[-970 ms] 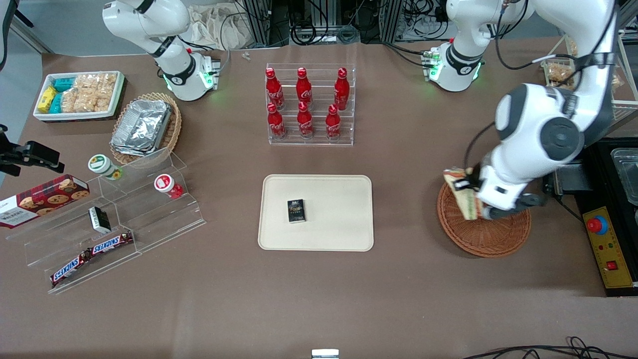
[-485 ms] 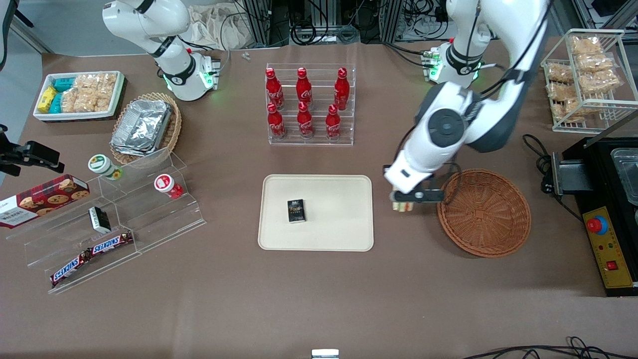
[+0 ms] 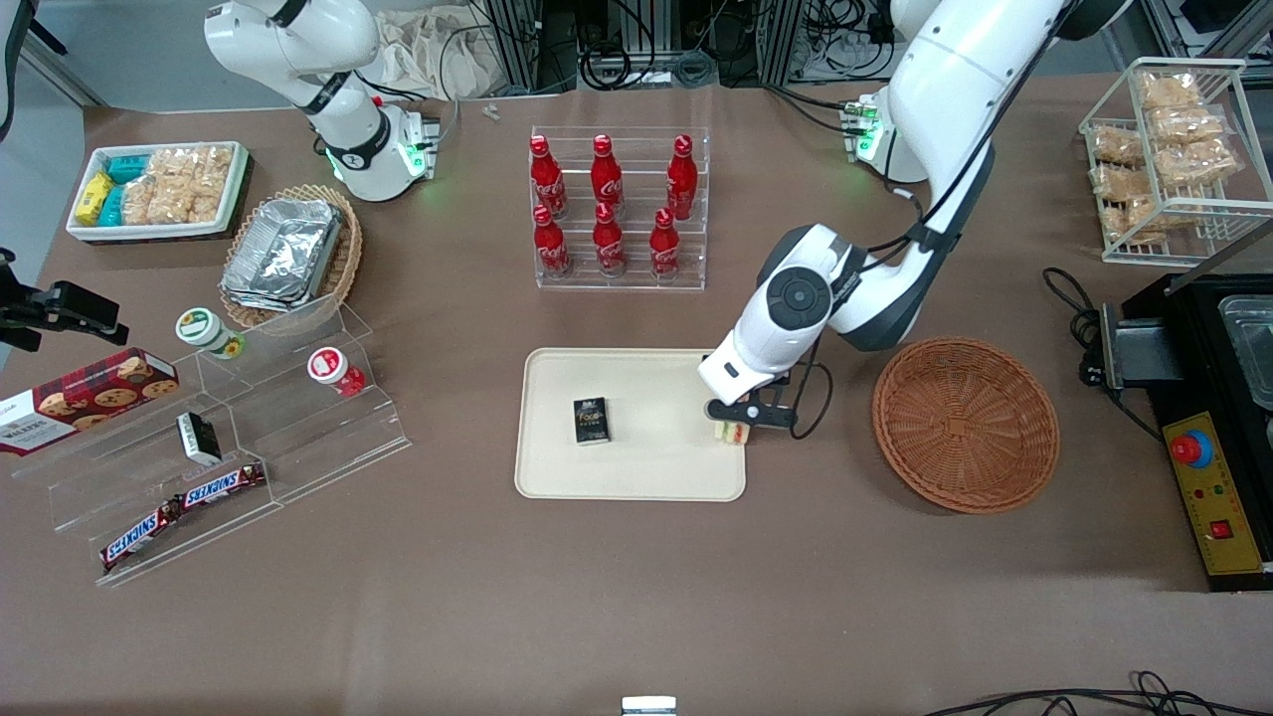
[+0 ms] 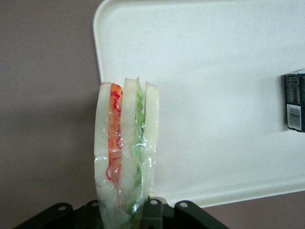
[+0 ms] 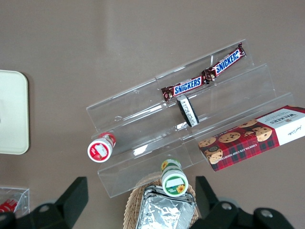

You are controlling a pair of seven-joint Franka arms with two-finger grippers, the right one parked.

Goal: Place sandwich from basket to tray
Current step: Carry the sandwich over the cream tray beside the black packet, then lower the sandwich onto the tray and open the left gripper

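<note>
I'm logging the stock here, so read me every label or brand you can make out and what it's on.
"SNICKERS": on the two bars on the clear stand.
"WALKERS": on the red tartan cookie box.
Coca-Cola script: on the red bottles, barely legible.
Unreadable: the black box on the tray, and the cup lids.
The gripper holds the sandwich, which shows no text.

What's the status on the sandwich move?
Gripper shut on sandwich, over the tray edge nearest the basket. Basket has nothing in it. Small black box on tray, apart from sandwich.

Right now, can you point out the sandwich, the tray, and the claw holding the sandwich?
sandwich (image 4: 126, 143), left wrist view, middle bread slice.
tray (image 3: 636, 467), front view, bare floor near its front rim.
gripper (image 3: 738, 420), front view, between its fingertips, above the tray's edge.
</note>
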